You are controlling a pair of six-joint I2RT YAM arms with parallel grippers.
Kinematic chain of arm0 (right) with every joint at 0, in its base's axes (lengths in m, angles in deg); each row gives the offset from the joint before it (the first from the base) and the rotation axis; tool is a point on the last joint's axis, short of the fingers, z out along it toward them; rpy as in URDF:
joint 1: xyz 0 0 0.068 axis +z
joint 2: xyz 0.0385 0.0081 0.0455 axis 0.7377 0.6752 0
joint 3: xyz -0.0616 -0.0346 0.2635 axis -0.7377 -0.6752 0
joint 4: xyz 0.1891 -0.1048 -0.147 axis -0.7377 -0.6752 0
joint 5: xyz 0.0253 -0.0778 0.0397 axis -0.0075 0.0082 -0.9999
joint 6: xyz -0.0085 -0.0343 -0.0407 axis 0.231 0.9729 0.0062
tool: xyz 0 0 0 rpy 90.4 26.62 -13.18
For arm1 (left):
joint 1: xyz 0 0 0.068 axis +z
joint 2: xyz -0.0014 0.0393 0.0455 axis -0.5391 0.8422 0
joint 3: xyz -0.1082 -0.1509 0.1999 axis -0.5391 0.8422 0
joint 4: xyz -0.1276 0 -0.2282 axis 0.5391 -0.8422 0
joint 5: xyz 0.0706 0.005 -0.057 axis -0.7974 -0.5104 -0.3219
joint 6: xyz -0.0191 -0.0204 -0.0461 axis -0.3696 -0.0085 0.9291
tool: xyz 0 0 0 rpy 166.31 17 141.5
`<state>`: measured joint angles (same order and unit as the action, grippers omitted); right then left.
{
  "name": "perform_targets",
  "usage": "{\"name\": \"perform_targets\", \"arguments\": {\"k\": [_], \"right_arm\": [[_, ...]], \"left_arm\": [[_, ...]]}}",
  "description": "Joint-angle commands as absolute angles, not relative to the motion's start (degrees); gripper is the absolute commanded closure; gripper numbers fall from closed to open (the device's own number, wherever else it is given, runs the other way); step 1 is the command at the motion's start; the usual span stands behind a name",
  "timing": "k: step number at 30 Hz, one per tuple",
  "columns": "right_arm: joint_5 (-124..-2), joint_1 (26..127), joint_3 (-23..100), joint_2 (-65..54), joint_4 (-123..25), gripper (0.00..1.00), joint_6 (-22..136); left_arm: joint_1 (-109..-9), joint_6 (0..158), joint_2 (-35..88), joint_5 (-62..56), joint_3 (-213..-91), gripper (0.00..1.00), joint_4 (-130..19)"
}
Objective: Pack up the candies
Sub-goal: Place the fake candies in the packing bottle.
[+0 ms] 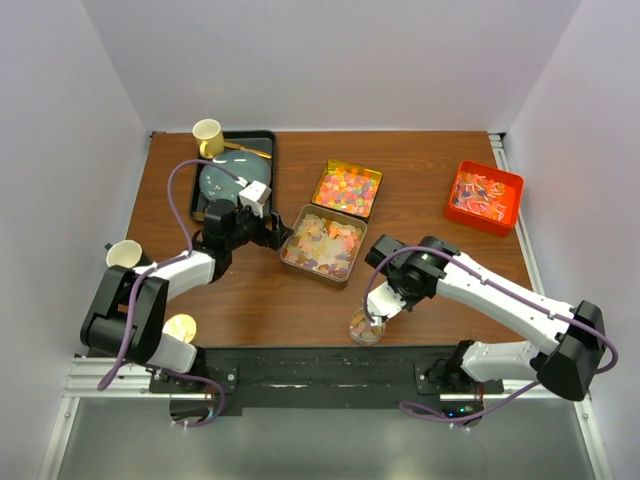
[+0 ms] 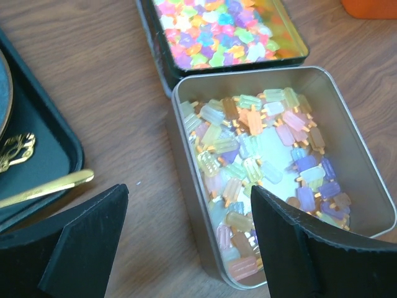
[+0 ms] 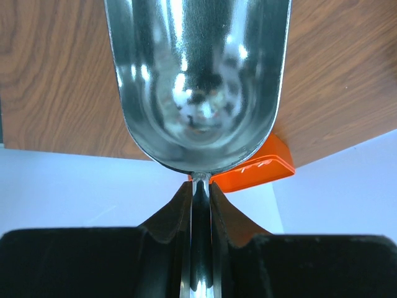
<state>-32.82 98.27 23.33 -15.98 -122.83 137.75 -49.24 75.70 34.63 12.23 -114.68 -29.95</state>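
Pastel candies [image 2: 260, 155] fill a silver tin [image 1: 322, 243]. My left gripper [image 2: 189, 194] is open at the tin's near left corner, one finger over the table and the other over the candies; from above that gripper [image 1: 279, 236] sits at the tin's left wall. Bright multicolour candies [image 2: 217, 31] lie in a yellow tin [image 1: 347, 189]. Red-white candies [image 1: 482, 192] sit in an orange bin [image 1: 497, 222]. My right gripper [image 3: 200, 186] is shut on the handle of a metal scoop [image 3: 198, 81], whose bowl looks empty. Seen from above, the right gripper [image 1: 386, 300] hangs behind and to the right of a small glass jar [image 1: 366, 327].
A black tray [image 1: 262, 143] at the back left holds a round grey plate [image 1: 230, 178] and gold utensils [image 2: 43, 186]. A yellow cup [image 1: 208, 135] stands beside it. Another cup [image 1: 123, 253] and a gold round lid [image 1: 180, 327] are by the left arm's base.
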Motion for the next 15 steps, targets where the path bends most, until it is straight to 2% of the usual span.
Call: {"name": "perform_targets", "arguments": {"k": [1,3,7,10,15], "right_arm": [[-35.05,98.25,29.6,-16.28,-124.18,1.0,131.09],[-37.79,97.63,33.74,-15.92,-123.13,1.0,126.68],[-39.83,97.28,34.28,-14.69,-120.32,1.0,116.93],[-39.56,96.67,32.78,-15.04,-117.07,1.0,114.63],[-39.47,93.15,32.69,-15.31,-115.92,1.0,115.32]], "left_arm": [[-52.48,73.92,35.26,11.25,-118.63,0.16,-28.32],[-54.84,72.69,36.05,9.33,-119.42,0.16,-30.51],[-56.79,73.55,38.33,3.01,-122.14,0.26,-33.94],[-56.97,74.79,40.7,-0.79,-124.07,0.35,-36.4],[-56.97,74.44,45.62,-0.97,-127.68,0.41,-40.89]]}}
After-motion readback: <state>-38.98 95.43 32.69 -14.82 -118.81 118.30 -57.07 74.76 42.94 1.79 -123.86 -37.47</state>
